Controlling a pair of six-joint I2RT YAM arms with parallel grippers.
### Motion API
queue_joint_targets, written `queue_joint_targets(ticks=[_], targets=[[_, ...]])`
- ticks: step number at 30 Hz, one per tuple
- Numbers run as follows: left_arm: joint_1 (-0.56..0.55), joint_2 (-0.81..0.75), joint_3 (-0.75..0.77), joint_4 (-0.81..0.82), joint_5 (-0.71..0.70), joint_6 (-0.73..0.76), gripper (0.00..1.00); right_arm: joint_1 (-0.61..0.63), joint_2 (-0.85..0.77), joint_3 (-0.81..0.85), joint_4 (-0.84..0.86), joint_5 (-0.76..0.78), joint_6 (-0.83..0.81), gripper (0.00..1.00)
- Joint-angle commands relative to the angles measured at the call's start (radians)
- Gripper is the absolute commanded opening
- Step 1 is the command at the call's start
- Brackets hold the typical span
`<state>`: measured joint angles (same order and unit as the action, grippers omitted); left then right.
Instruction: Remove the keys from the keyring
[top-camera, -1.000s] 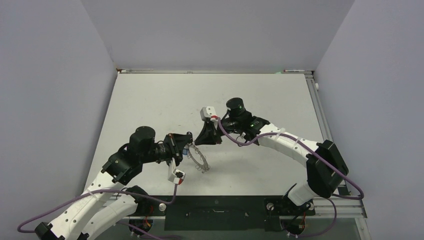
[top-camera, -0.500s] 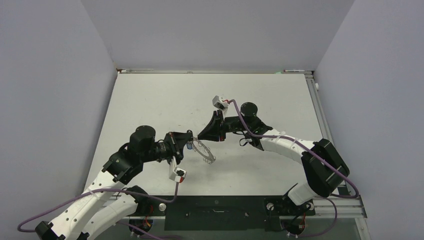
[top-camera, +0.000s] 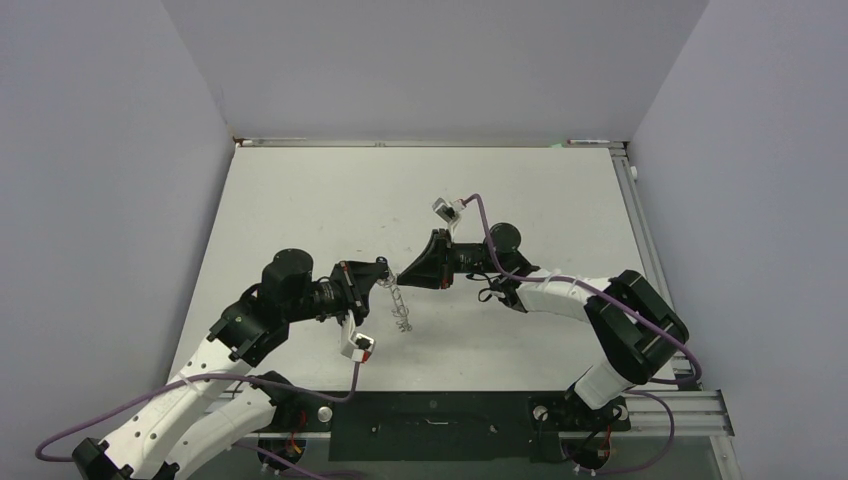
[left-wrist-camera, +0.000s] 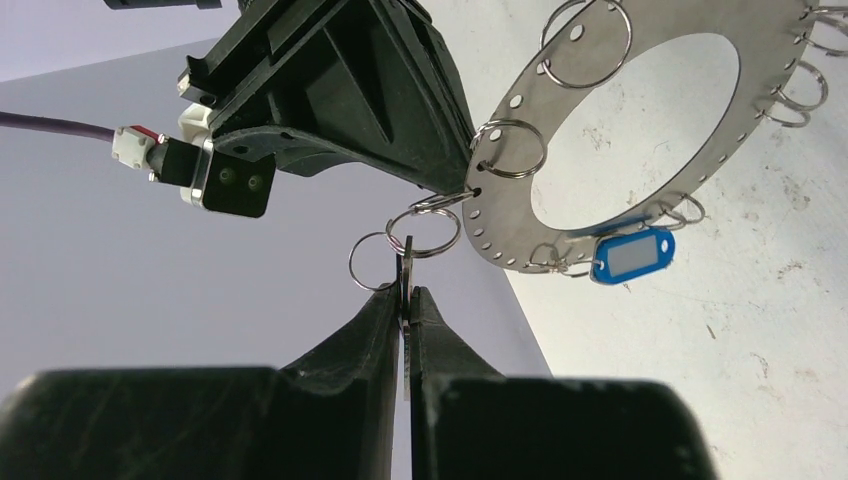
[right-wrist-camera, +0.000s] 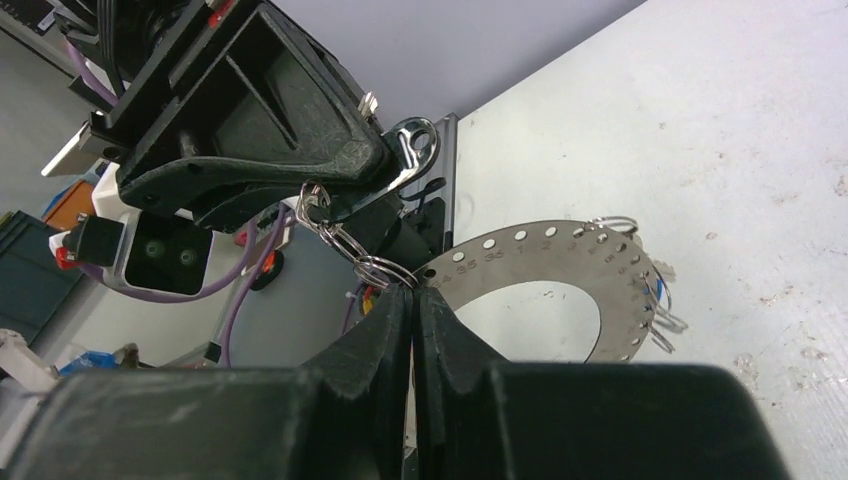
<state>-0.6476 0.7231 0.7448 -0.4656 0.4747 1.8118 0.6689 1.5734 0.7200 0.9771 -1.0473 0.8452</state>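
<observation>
The keyring (top-camera: 399, 301), a flat grey ring with a big hole, hangs edge-on above the table between both grippers. My left gripper (top-camera: 384, 281) is shut on a thin silvery key (left-wrist-camera: 408, 262). Small wire loops (left-wrist-camera: 425, 228) link that key to the keyring's rim (left-wrist-camera: 505, 225). My right gripper (top-camera: 401, 277) is shut on the rim beside that loop, as the right wrist view (right-wrist-camera: 412, 292) shows. There the key (right-wrist-camera: 413, 148) sticks out of the left gripper (right-wrist-camera: 375, 165), and the ring (right-wrist-camera: 570, 255) lies behind. A blue tag (left-wrist-camera: 632, 255) hangs on the ring's lower rim.
The white table (top-camera: 330, 200) is scuffed and bounded by grey walls at left, back and right. Several more wire loops (left-wrist-camera: 800, 90) hang along the ring's far rim. A metal rail (top-camera: 640, 220) runs along the table's right edge.
The right gripper has rolled. The keyring has risen from a flat tilt to hang edge-on between the grippers. The left gripper has lifted slightly.
</observation>
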Motion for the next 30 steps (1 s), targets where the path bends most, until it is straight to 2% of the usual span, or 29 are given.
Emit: queue_joint_targets(ticks=[1,2,8,14,20,23,30], targets=[[-0.006,-0.009,0.009,0.037,0.009,0.012,0.00,0.013,-0.030,-0.017,0.129,0.010,-0.036,0.05],[-0.006,-0.008,0.010,0.037,0.010,0.012,0.00,0.017,-0.042,-0.020,0.113,0.007,-0.070,0.05],[-0.006,-0.001,0.014,0.030,0.014,0.027,0.00,0.024,-0.105,0.002,-0.011,-0.019,-0.261,0.25],[-0.005,-0.011,0.003,0.030,0.008,0.029,0.00,0.012,-0.119,0.041,-0.044,-0.082,-0.349,0.40],[-0.006,-0.025,0.007,0.000,0.010,0.028,0.00,-0.003,-0.118,0.109,-0.138,-0.114,-0.469,0.46],[-0.006,-0.033,0.004,-0.004,0.012,0.032,0.00,-0.003,-0.108,0.155,-0.286,-0.119,-0.581,0.51],[-0.006,-0.037,0.002,-0.020,0.023,0.044,0.00,0.017,-0.096,0.268,-0.688,-0.137,-0.985,0.56]])
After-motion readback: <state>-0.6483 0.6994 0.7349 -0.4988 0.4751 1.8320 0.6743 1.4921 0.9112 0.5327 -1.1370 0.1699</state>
